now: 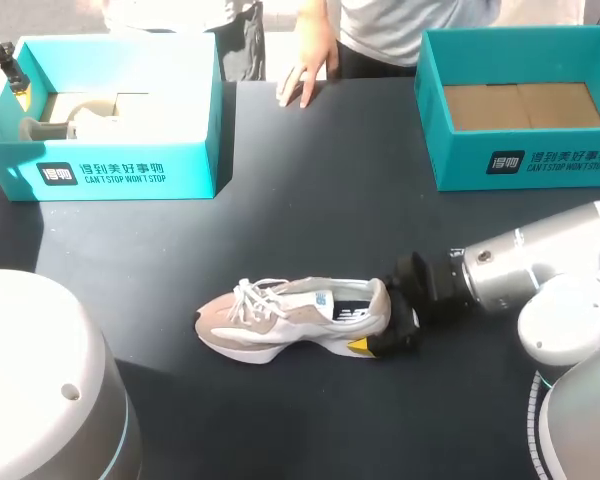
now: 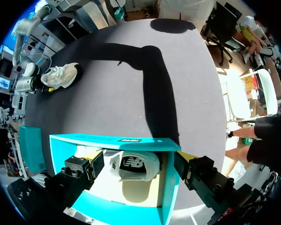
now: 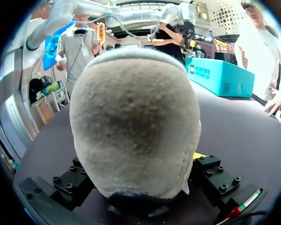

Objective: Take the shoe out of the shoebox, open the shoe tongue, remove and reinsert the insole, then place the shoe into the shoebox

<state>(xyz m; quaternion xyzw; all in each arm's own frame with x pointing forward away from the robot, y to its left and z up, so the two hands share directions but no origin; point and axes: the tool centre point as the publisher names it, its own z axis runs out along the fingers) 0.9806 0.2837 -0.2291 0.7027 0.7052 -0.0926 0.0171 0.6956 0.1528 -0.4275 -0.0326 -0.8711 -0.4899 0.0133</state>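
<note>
At the centre of the tabletop (image 1: pixel 320 200), the right gripper (image 1: pixel 382 320) clamps the shoe (image 1: pixel 290 318) by its heel from three o'clock; the left gripper (image 2: pixel 136 161) hangs wide open over the ten-o'clock shoebox (image 1: pixel 130 170).

The black tabletop (image 1: pixel 310 200) carries a shoe (image 1: pixel 290 318), heel in the right jaws, a shoebox (image 1: pixel 195 170) under the left jaws, and a second shoebox (image 1: pixel 460 160) well apart.

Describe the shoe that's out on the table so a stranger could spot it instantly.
On the black table, nearer than the two teal shoeboxes, a beige-and-white sneaker lies on its sole, heel between the fingers of the right gripper. Unlike the other shoe, it's not inside a box.
</note>
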